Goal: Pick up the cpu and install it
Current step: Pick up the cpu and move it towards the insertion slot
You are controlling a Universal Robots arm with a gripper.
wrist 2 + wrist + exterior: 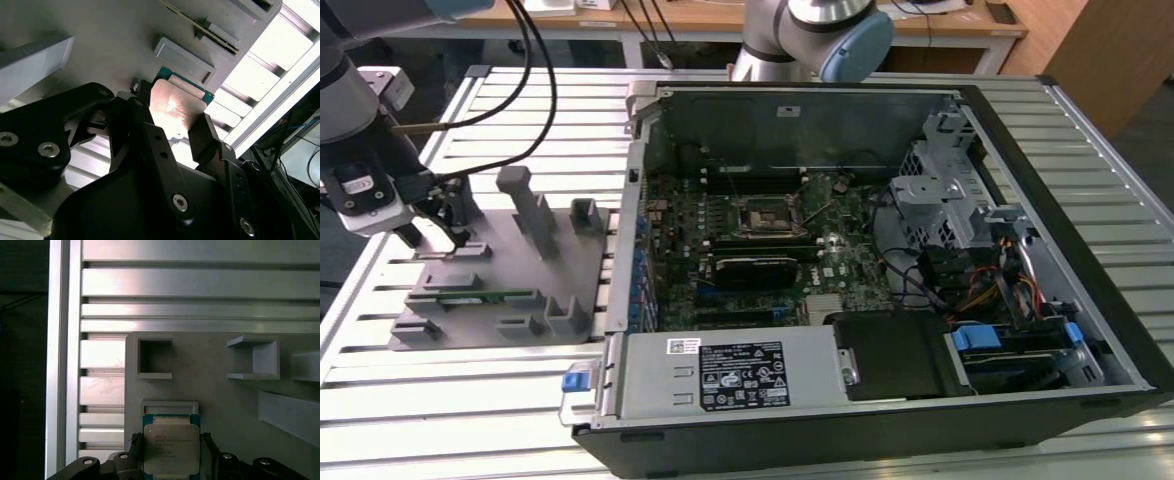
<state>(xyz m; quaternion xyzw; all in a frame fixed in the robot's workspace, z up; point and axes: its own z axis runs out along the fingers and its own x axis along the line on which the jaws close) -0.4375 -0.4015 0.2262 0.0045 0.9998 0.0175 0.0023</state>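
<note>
The cpu [171, 449] lies inside the tool [171, 438], its near edge cut off.

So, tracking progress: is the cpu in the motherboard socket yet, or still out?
Out. The cpu sits gripped in the pincer over the grey tray, outside the computer case.

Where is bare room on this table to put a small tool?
Bare slats lie between the gray fixture and the near edge, and beside the computer case on the exterior view's right. Crowded: the fixture, where the claw sits at the cpu, and inside the case.
</note>
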